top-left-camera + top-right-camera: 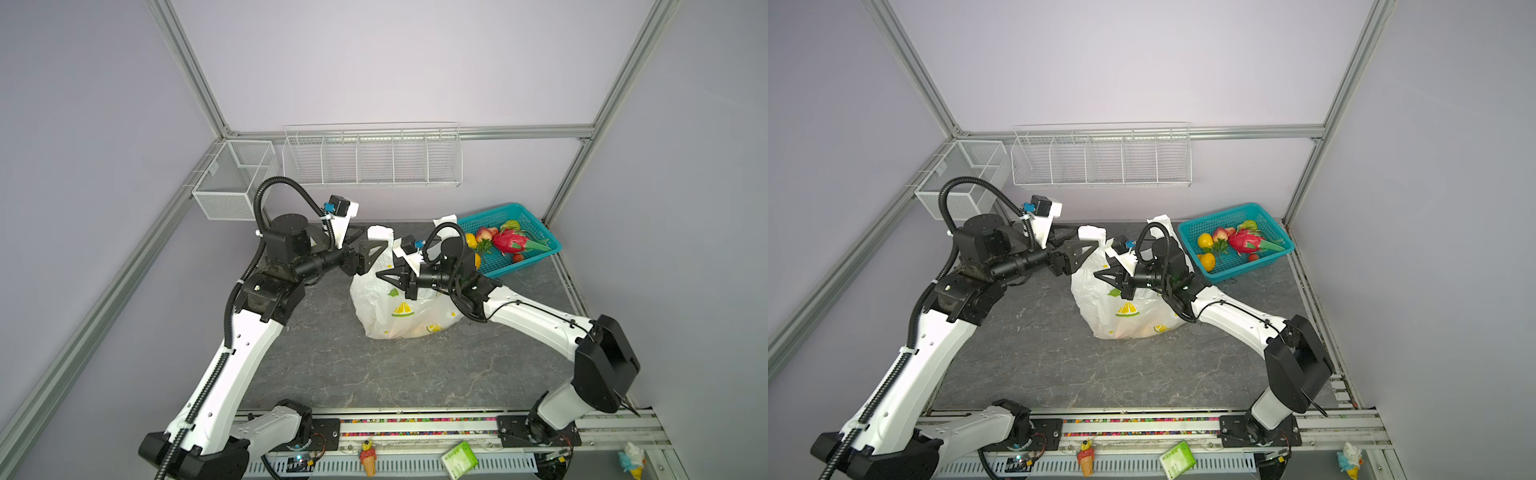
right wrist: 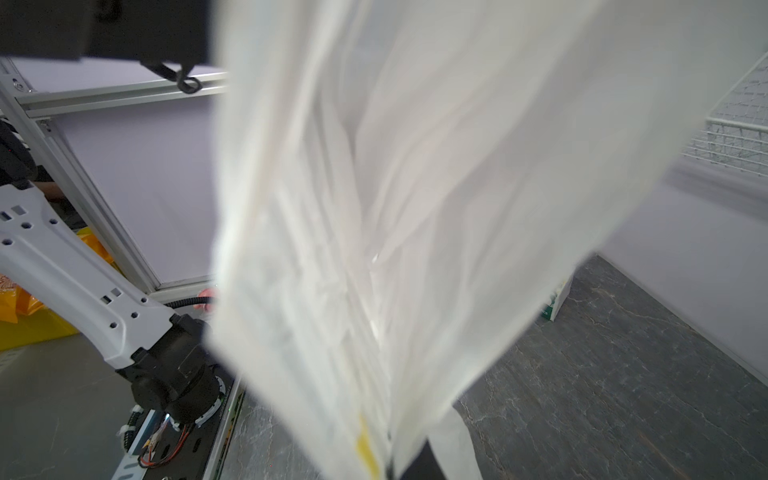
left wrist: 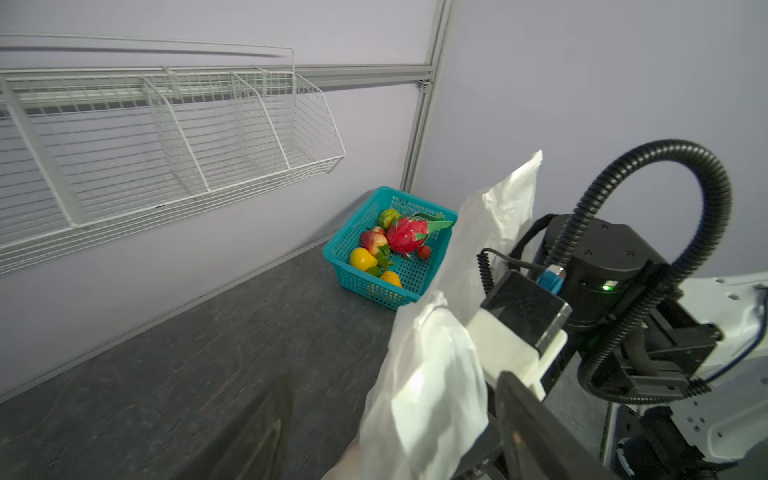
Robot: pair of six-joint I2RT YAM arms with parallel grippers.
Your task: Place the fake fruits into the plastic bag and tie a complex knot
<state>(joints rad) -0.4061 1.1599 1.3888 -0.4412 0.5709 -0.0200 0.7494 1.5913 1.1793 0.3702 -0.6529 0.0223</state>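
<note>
Bag [image 2: 415, 208] film hangs right against the right wrist lens. Its folds run down into the right claw [image 1: 380, 275], which is pressed together on a pinch of it near the mouth. Left claw [image 3: 390, 415] stands spread, with one handle [image 3: 424, 374] lying loose between its jaws, against one of them. Both top views show the bag slumped on the table [image 1: 374, 374] between the arms. Fruits [image 1: 509, 243] lie in the basket [image 1: 523, 264] beyond the right arm, and an orange tint low in the bag suggests some are inside. I judge the film light, limp and slick, so take bunched handles rather than a single layer, and pull gently.
</note>
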